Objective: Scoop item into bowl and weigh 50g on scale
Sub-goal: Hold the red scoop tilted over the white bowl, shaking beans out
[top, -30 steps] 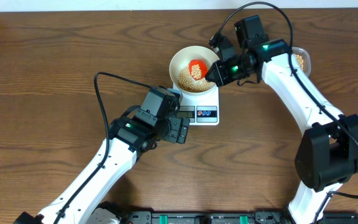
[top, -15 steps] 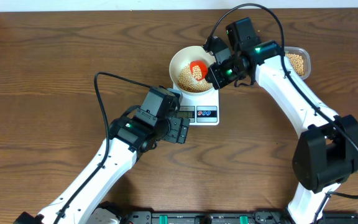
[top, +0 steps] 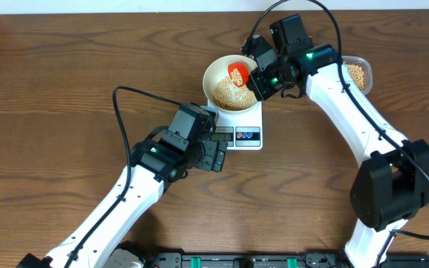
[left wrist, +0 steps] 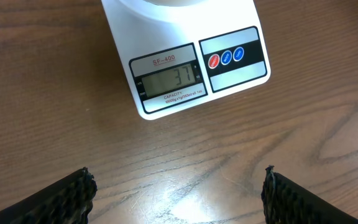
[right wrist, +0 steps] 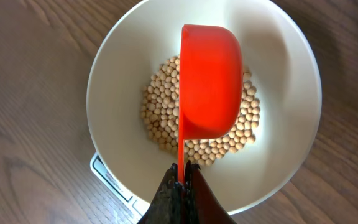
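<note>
A white bowl (top: 216,68) (right wrist: 117,74) stands on the white scale (top: 246,123) (left wrist: 179,37), and tan beans (top: 229,93) (right wrist: 160,106) lie in its bottom. The display (left wrist: 168,79) reads 37. My right gripper (top: 258,80) (right wrist: 183,169) is shut on the thin handle of a red scoop (top: 237,72) (right wrist: 210,81). The scoop hangs over the bowl, turned so its rounded back faces the right wrist view. My left gripper (top: 219,156) (left wrist: 178,194) stands wide open over bare wood just in front of the scale, with nothing between its fingers.
A clear plastic container (top: 357,73) with more beans sits at the back right, partly behind the right arm. The brown wooden table (top: 51,112) stretches to the left. A black cable loops over it near the left arm.
The right gripper has moved only slightly with the red scoop, which is still over the bowl. The left arm has not moved.
</note>
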Action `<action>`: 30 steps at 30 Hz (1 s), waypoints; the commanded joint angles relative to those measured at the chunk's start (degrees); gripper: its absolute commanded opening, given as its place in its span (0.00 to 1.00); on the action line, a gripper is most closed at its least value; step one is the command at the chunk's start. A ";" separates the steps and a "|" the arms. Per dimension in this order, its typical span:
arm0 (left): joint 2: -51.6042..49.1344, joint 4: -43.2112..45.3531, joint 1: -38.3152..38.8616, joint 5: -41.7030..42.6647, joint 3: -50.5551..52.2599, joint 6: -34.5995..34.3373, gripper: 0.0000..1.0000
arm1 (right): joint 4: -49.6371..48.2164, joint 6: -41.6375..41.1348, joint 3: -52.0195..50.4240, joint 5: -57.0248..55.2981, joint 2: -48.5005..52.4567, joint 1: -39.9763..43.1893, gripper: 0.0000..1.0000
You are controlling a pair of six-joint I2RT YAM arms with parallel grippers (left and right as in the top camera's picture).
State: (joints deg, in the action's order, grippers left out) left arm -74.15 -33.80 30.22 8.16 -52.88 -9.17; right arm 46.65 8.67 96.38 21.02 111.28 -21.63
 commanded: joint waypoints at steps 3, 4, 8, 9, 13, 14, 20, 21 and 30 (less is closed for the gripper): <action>-0.33 0.04 0.09 -0.96 0.09 0.13 0.88 | -0.09 1.75 1.18 -0.13 -1.16 -0.55 0.01; -0.33 0.04 0.09 -0.96 0.09 0.13 0.88 | -0.11 1.99 1.18 -0.13 -1.16 -0.55 0.01; -0.33 0.07 0.09 -0.96 0.09 0.13 0.88 | -0.26 3.37 1.18 -0.20 -1.16 -0.55 0.01; -0.33 0.07 0.09 -0.96 0.09 0.13 0.88 | -0.26 3.74 1.18 -0.33 -1.16 -0.55 0.01; -0.33 0.07 0.09 -0.96 0.09 0.11 0.88 | -0.22 3.89 1.18 -2.75 -1.16 -0.57 0.01; -0.33 0.07 0.09 -0.96 0.09 0.13 0.88 | -0.20 3.91 1.18 -2.71 -1.16 -0.55 0.01; -0.33 0.07 0.09 -0.96 0.09 0.13 0.88 | -0.52 4.24 1.18 -2.38 -1.16 -0.55 0.01; -0.33 0.07 0.09 -0.96 0.09 0.13 0.88 | -0.61 4.22 1.18 -1.95 -1.16 -0.55 0.01; -0.33 0.04 0.09 -0.96 0.09 0.13 0.88 | -0.92 -0.07 1.18 7.80 -1.16 1.57 0.01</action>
State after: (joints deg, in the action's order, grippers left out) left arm -74.15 -33.80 30.22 8.16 -52.90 -9.17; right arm 45.74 10.55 96.38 23.88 111.31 -21.39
